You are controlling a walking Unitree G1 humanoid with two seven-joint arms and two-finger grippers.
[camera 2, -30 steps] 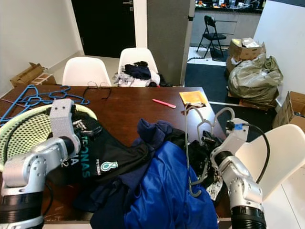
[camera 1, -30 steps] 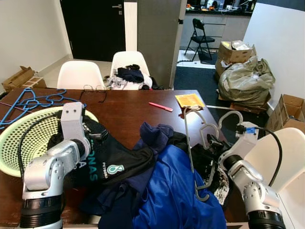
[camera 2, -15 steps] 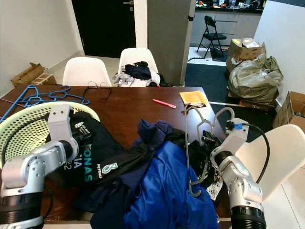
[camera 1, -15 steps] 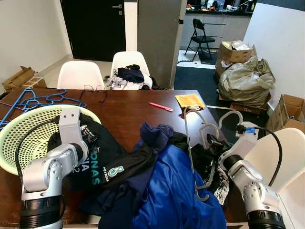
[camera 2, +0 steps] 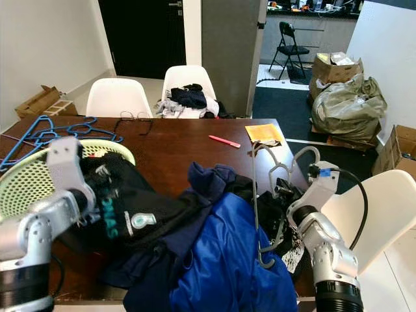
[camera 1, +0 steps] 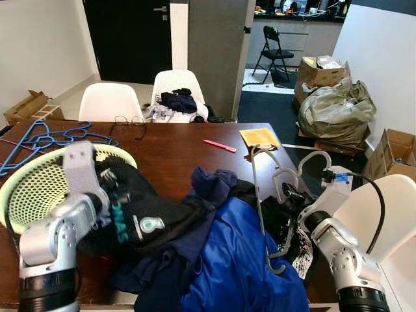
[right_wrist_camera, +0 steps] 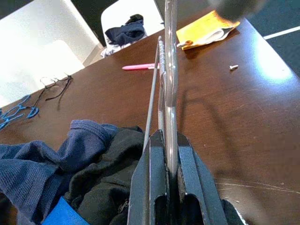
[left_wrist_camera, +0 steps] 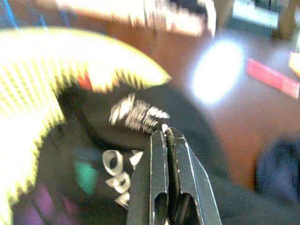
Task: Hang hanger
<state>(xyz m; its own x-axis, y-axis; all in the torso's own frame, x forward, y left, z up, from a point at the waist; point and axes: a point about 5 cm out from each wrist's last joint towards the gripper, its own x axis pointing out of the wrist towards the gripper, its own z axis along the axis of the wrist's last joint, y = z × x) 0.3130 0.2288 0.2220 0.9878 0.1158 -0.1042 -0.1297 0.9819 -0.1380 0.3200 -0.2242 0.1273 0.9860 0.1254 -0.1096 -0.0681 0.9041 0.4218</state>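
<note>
Thin grey wire hanger (camera 1: 270,208) in right pincer (right_wrist_camera: 165,140).

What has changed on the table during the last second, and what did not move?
The left hand, shut on the black garment, has swung toward the robot's left, dragging the cloth with its teal lettering further over the green basket. The right hand stayed where it was, shut on the grey hanger. The blue garment, pink pen and blue hangers did not move.
</note>
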